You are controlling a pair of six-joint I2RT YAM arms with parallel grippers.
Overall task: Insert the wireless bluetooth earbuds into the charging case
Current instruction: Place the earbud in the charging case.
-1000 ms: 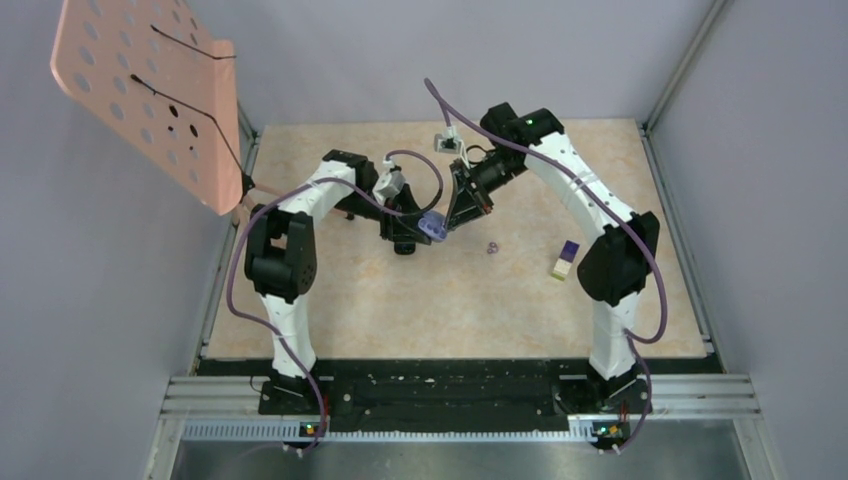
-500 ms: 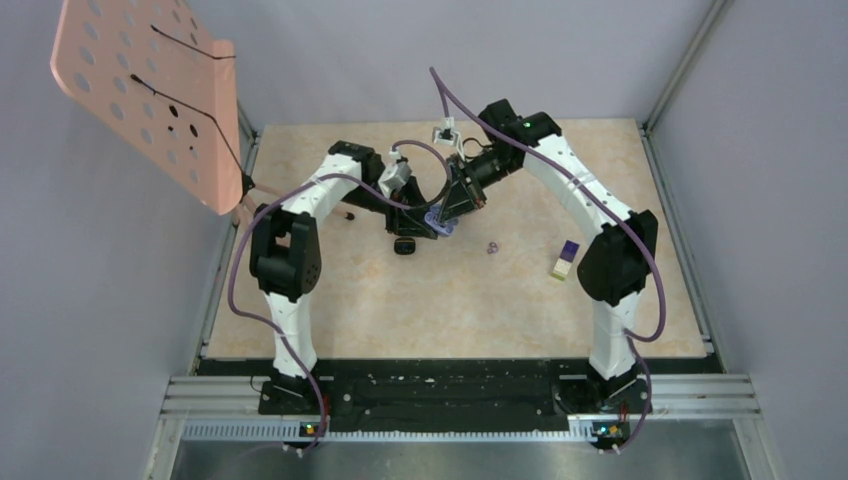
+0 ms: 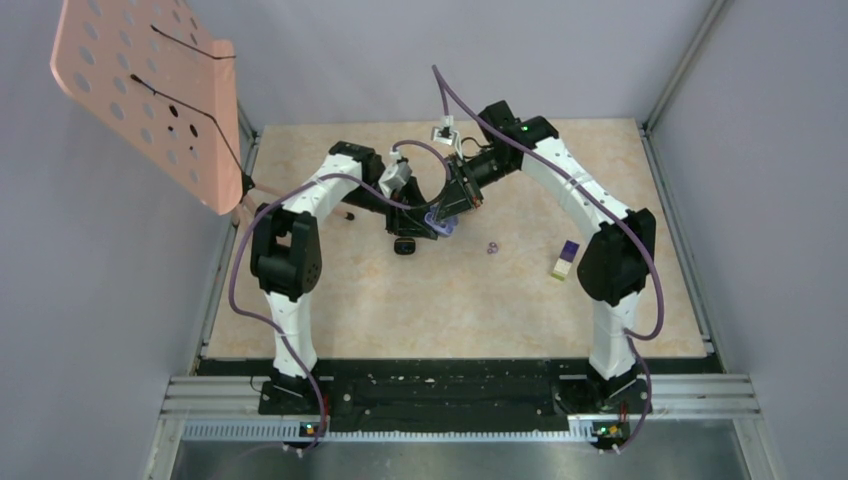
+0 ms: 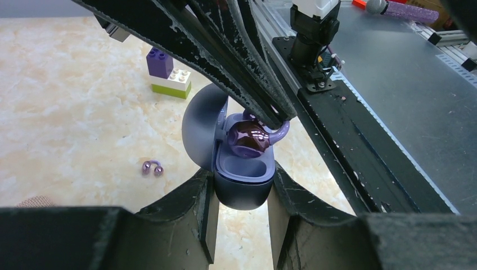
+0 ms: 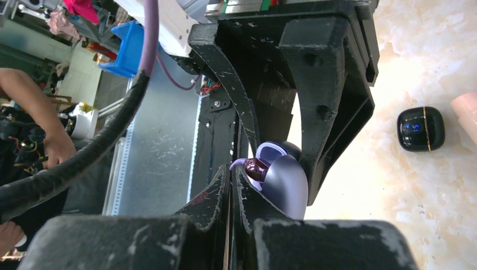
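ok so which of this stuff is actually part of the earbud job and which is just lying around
In the job: open purple case in left claw; purple earbud in right claw; loose purple earbud on table.
Lying about: closed black case; purple-and-cream block; pink perforated board.

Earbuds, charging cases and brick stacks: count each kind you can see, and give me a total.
Earbuds: 2 (held earbud, loose earbud)
Charging cases: 2 (purple case, black case)
Brick stacks: 1 (brick stack)
Total: 5
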